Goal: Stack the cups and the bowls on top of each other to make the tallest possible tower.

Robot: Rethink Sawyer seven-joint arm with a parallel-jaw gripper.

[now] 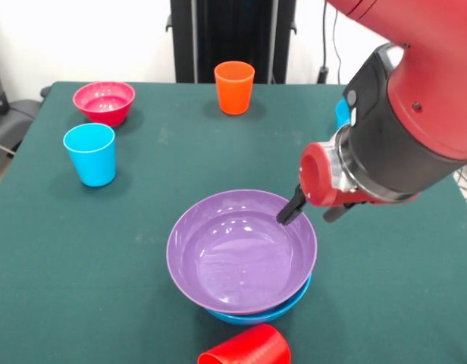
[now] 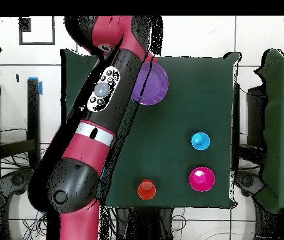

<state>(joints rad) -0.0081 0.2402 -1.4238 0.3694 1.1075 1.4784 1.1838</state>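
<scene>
A glossy purple plastic bowl (image 1: 237, 254) is nested on a blue plastic bowl (image 1: 283, 307) near the table's front edge, a wide tower base. The black gripper (image 1: 308, 211) is seen at its right rim; the fingers are open. A light blue tumbler (image 1: 90, 154), orange tumbler (image 1: 234, 87), pink bowl (image 1: 104, 101) and tipped red tumbler (image 1: 246, 348) are left unstacked.

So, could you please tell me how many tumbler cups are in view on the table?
3. The light blue cup stands upright at the left in the front view, the orange cup upright at the far edge, the red cup on its side at the bottom edge. The arm may hide others.
</scene>
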